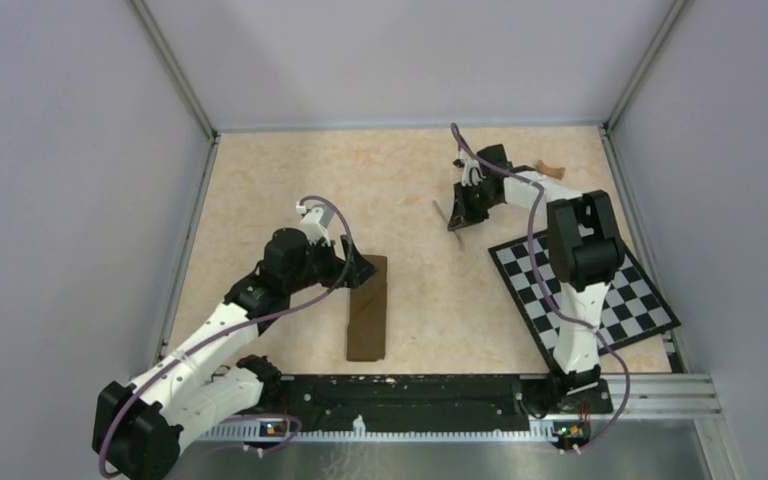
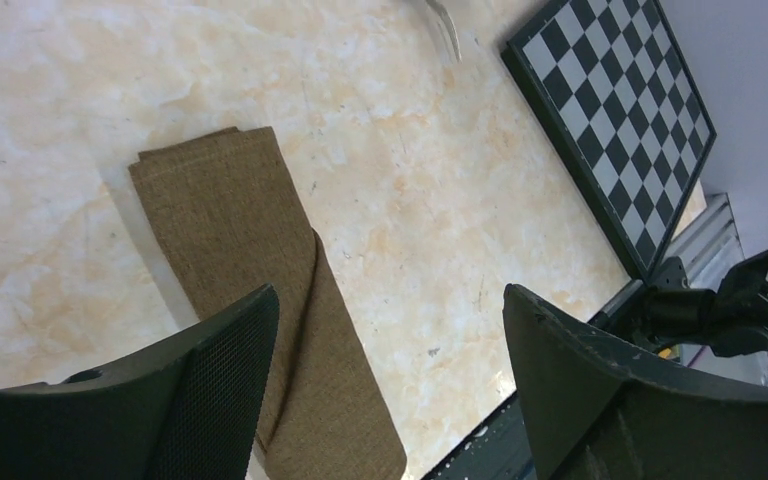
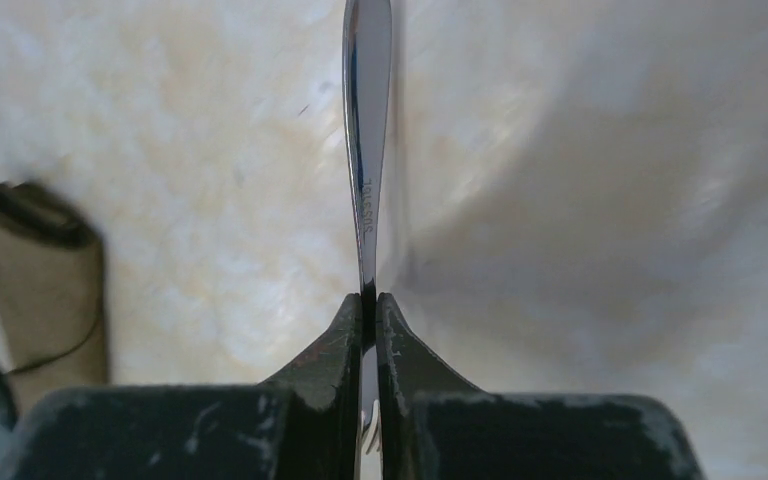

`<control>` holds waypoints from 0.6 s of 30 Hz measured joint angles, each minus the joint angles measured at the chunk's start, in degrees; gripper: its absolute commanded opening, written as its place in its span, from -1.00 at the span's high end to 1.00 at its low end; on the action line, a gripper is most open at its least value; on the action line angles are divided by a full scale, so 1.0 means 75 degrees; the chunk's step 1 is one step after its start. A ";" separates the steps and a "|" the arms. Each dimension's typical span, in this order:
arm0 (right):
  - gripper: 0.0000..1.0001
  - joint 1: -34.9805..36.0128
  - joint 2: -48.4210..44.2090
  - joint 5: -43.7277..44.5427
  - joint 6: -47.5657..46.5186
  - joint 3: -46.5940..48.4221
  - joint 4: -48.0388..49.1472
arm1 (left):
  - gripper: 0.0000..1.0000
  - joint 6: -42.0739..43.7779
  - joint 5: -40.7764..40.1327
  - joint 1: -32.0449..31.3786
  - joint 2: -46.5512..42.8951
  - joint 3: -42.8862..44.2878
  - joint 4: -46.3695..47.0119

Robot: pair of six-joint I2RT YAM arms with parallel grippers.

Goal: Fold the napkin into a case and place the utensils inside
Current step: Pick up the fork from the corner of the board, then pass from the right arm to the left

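We pinch the fork near its tines in our right hand; it could swivel or slip short of the case. Our left hand is spread.

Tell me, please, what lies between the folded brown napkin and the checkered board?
Mostly bare table separates the napkin from the checkered board. The top view shows this best, and the left wrist view agrees.

Left end effector gapes wide; right end effector is clamped tight.
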 measured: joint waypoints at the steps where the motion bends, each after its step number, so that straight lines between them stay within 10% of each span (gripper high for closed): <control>1: 1.00 0.0026 -0.0213 -0.0242 0.0271 -0.0356 0.0149 | -0.75 0.0029 -0.0044 0.0015 -0.0003 0.0023 -0.0026; 18: 1.00 0.2092 -0.2719 -0.4637 0.2401 -0.3824 0.2090 | -0.71 0.3576 0.1711 -0.1090 0.0519 0.1274 -0.0612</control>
